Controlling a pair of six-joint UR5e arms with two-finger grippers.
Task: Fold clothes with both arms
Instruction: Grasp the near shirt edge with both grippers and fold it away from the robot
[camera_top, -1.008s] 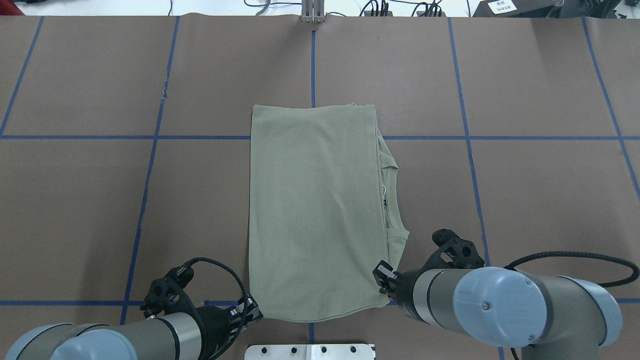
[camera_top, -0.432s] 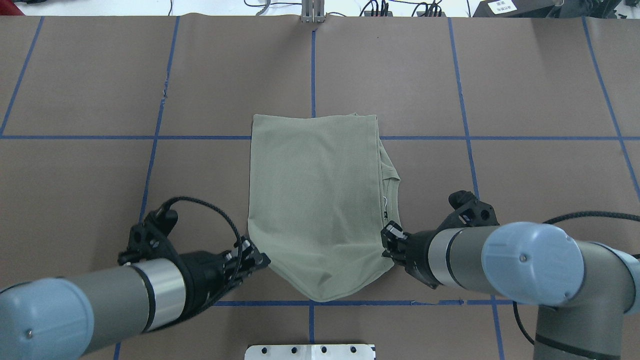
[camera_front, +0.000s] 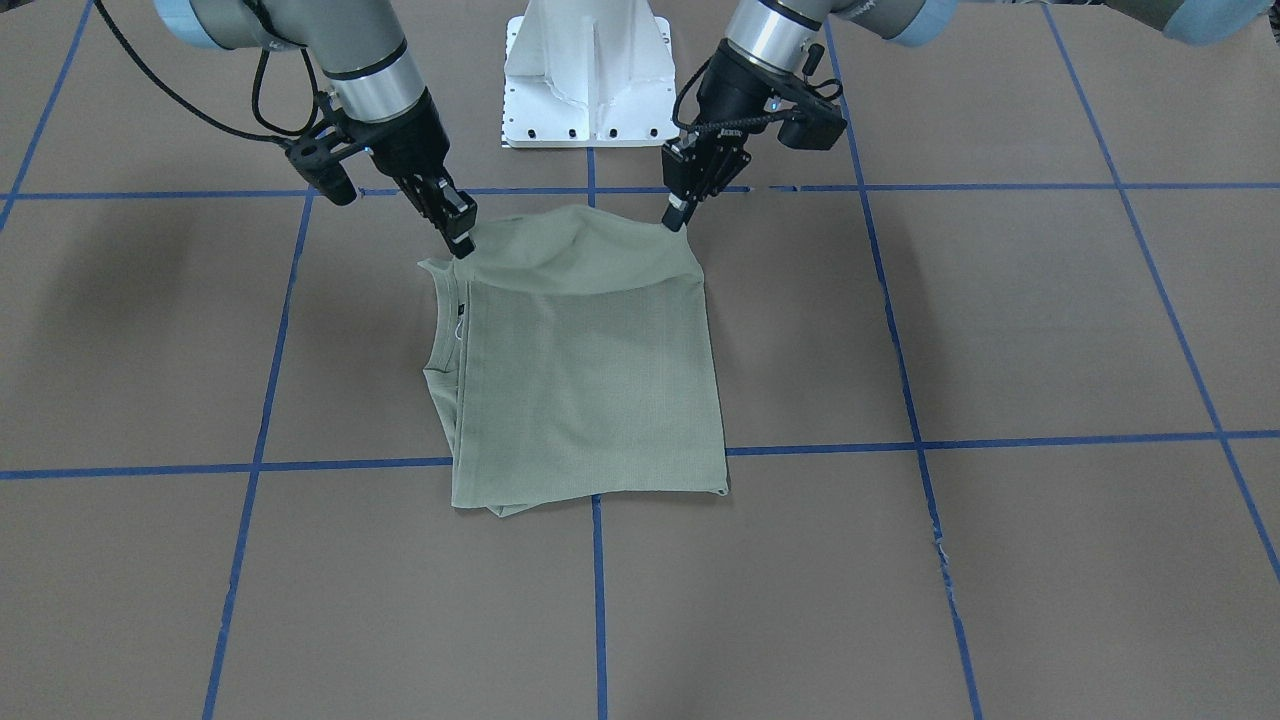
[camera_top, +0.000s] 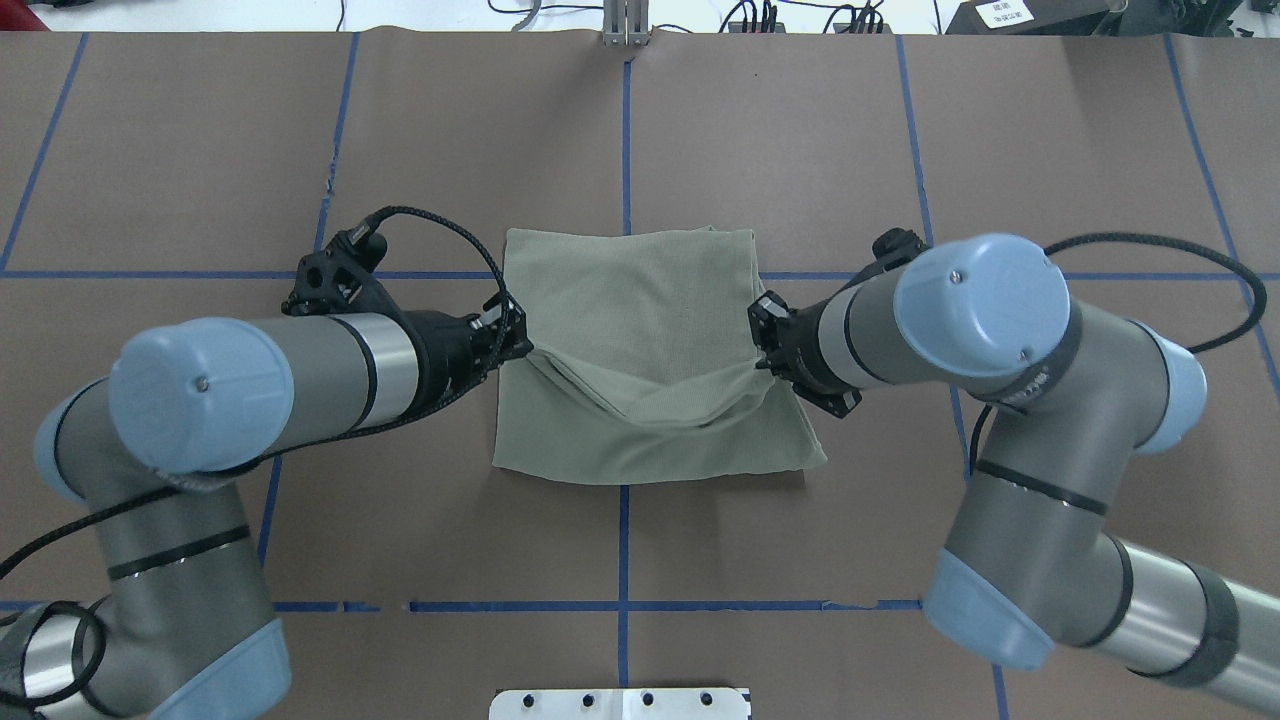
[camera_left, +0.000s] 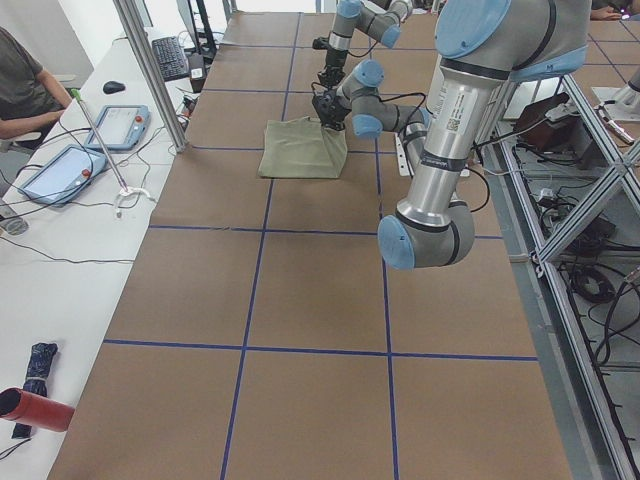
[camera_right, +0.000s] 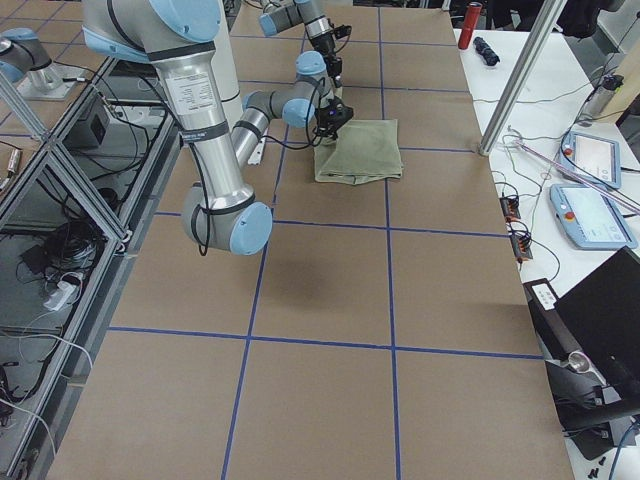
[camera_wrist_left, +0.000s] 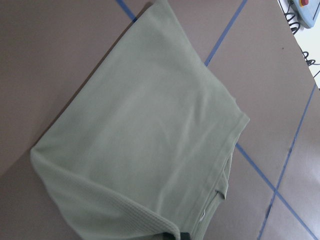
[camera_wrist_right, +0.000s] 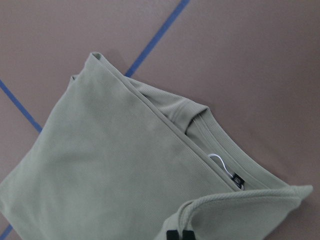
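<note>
Pinching two corners of the shirt (camera_top: 640, 300), left pincer (camera_top: 518, 338) and right pincer (camera_top: 762, 332) hold its edge off the table (camera_top: 200, 150).

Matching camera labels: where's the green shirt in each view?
Front-facing: shirt at centre.
Overhead: shirt at centre, between the arms.
Exterior left: shirt upper middle.
Exterior right: shirt upper middle.
Left wrist: shirt fills frame.
Right wrist: shirt lower left.
Shared landmark: blue tape lines.

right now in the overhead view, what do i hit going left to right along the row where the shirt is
left arm → left gripper → shirt → right gripper → right arm
</note>
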